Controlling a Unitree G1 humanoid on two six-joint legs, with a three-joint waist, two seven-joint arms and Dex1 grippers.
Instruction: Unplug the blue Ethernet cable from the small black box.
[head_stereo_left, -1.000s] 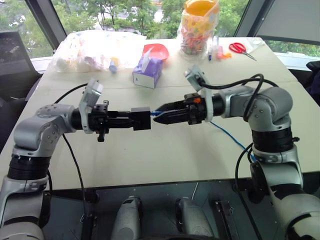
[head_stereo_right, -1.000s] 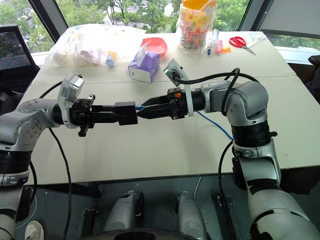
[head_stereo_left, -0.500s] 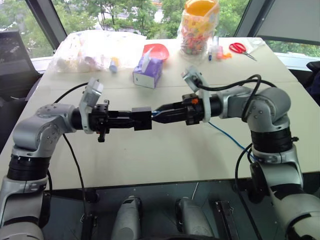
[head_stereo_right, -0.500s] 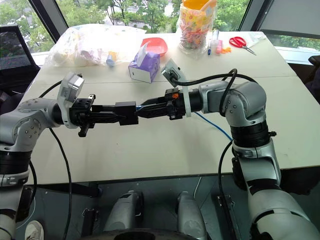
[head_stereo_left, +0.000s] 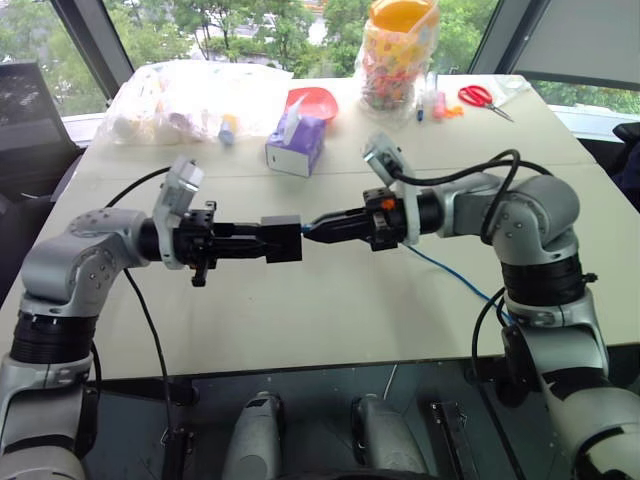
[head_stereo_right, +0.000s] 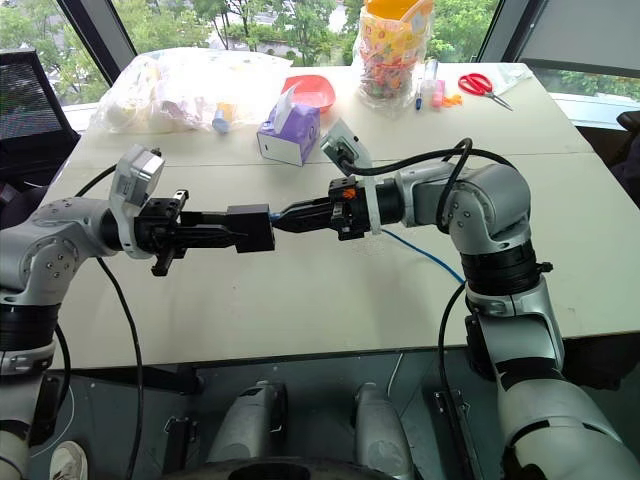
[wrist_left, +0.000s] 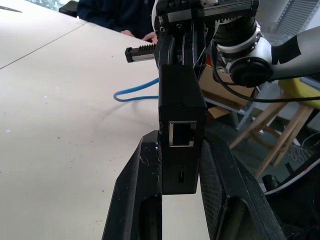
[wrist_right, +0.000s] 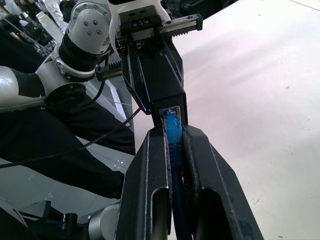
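Above the table's middle, my left gripper (head_stereo_left: 264, 241) is shut on the small black box (head_stereo_left: 283, 239) and holds it level. An empty port shows on the face of the box (wrist_left: 180, 131) that looks toward the left wrist. My right gripper (head_stereo_left: 311, 229) faces it from the right, shut on the plug end of the blue Ethernet cable (wrist_right: 173, 144). The plug sits at the box's port (wrist_right: 169, 116), between the fingertips. The rest of the blue cable (head_stereo_left: 452, 274) trails under my right arm across the table and over its front edge.
At the back of the white table (head_stereo_left: 330, 320) stand a purple tissue box (head_stereo_left: 296, 144), a red bowl (head_stereo_left: 312, 100), a clear plastic bag of items (head_stereo_left: 190, 98), a jar of colourful pieces (head_stereo_left: 398, 55) and red scissors (head_stereo_left: 485, 97).
My right gripper's fingers have closed from open onto the cable's plug at the box. Both arms stayed in place.
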